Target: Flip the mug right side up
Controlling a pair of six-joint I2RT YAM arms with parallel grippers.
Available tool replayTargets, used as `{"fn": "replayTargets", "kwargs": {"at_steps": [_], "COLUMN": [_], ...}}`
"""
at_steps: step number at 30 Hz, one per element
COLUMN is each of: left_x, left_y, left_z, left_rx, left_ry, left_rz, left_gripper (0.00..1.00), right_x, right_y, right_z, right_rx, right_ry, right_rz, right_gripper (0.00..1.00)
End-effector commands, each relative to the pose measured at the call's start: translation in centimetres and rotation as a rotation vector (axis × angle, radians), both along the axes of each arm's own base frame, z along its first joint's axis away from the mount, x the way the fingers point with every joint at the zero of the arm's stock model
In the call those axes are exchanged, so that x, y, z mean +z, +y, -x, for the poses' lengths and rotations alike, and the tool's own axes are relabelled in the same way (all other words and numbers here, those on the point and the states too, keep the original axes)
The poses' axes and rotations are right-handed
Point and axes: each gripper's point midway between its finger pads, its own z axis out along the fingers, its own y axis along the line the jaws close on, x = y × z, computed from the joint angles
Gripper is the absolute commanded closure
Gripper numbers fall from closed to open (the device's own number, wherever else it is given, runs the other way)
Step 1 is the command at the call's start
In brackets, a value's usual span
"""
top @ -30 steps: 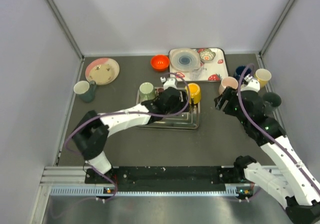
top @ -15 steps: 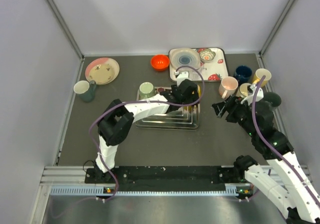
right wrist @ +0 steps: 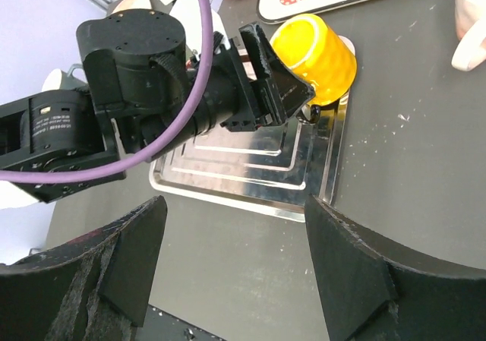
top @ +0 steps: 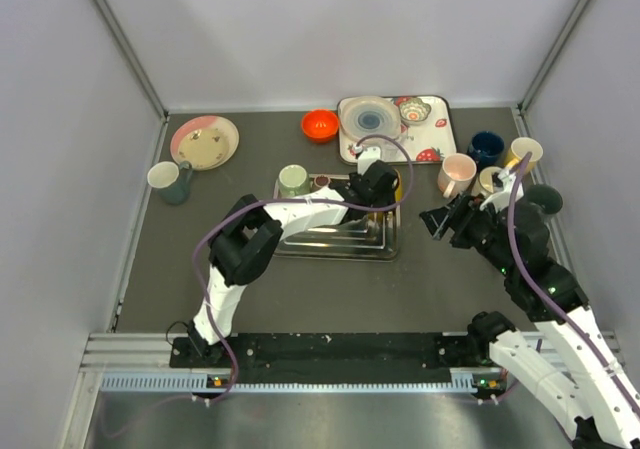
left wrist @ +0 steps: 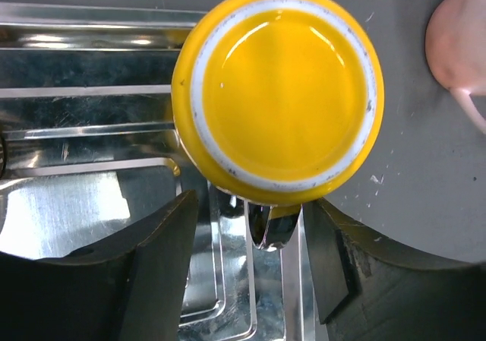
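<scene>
While the yellow mug (left wrist: 281,90) sits upside down at the right edge of the metal tray (top: 340,244), the left gripper (left wrist: 250,212) hangs over it - fingers apart, 1 each side of the mug's near side, contact unclear. Right of the tray, the right gripper (right wrist: 235,204) hovers above the table (top: 300,294) - 2 fingers spread, holding nothing.

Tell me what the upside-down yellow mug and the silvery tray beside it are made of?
Yellow upside-down mug: likely glazed ceramic; glossy highlights, pale speckled unglazed-looking ring around its base. Silvery rectangular tray: probably polished metal, maybe stainless steel; mirror-like reflections on stepped ridges.
</scene>
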Motion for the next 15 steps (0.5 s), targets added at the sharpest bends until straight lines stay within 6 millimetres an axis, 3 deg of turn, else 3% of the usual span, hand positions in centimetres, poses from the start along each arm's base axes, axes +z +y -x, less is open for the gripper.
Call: {"fn": "replayTargets", "kwargs": {"at_steps": [1, 8, 15], "left_x": [1.9, 1.9, 0.9], "left_y": [-0.8, -1.1, -0.7], "left_z": [-1.7, -2.2, -2.1], "left_rx": [0.010, 0.001, -0.006], "left_ry": [-0.030, -0.025, 0.002], "left_rz": [0.047, 0.055, 0.041], "left_gripper": [0.39, 0.51, 0.67], "right_x": [1.3, 0.0, 0.0], "right_y": [0.4, 0.8, 0.8], "right_z": [0.3, 0.8, 0.9], "right_rx": [0.019, 0.046, 0.049], "right_ry": [-0.047, -0.020, -0.023], "right_rz": [-0.044, -0.054, -0.050], "right_gripper": [0.27, 0.26, 0.26]}}
